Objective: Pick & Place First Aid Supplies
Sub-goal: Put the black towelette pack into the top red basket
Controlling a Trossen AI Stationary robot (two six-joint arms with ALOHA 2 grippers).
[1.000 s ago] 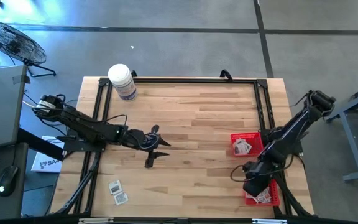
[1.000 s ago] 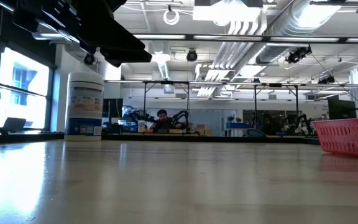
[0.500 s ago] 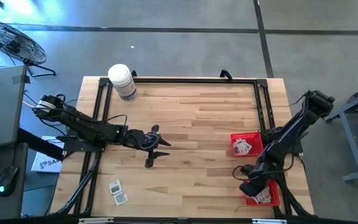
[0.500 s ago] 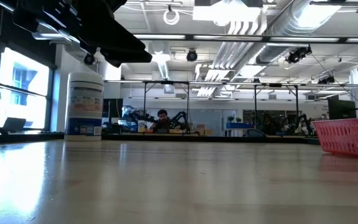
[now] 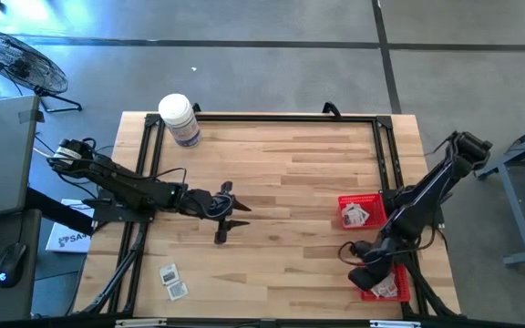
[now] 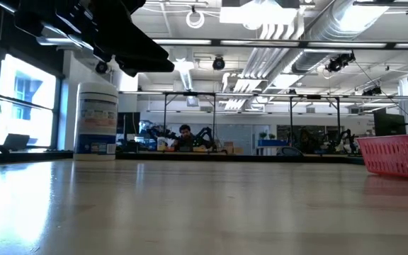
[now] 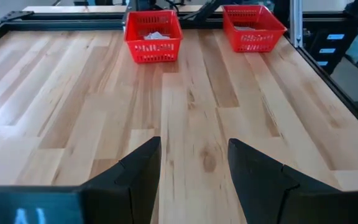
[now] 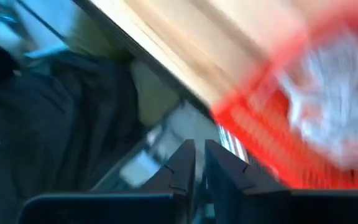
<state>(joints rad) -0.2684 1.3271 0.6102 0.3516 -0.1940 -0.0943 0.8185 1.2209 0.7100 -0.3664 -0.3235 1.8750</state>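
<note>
Two small white packets (image 5: 168, 272) (image 5: 178, 290) lie flat on the wood near the table's near left corner. More packets sit in the far red basket (image 5: 375, 200) and in the near red basket (image 5: 399, 293) at the right edge. My left gripper (image 5: 233, 216) (image 7: 194, 155) hovers open over bare wood left of centre, well away from the loose packets. My right gripper (image 5: 369, 273) (image 8: 199, 163) hangs over the near basket's left side, fingers shut with nothing visible between them. The right wrist view is blurred.
A large white bottle (image 5: 180, 118) (image 6: 96, 117) stands near the far left corner. A black frame (image 5: 272, 117) runs along the table's edges. Both baskets (image 7: 153, 34) (image 7: 252, 26) show ahead of the left gripper. Bare wood (image 5: 290, 173) spans the middle.
My right gripper has shifted slightly toward the table's near edge above the near basket, uncovering more of the basket. The left arm has kept still.
</note>
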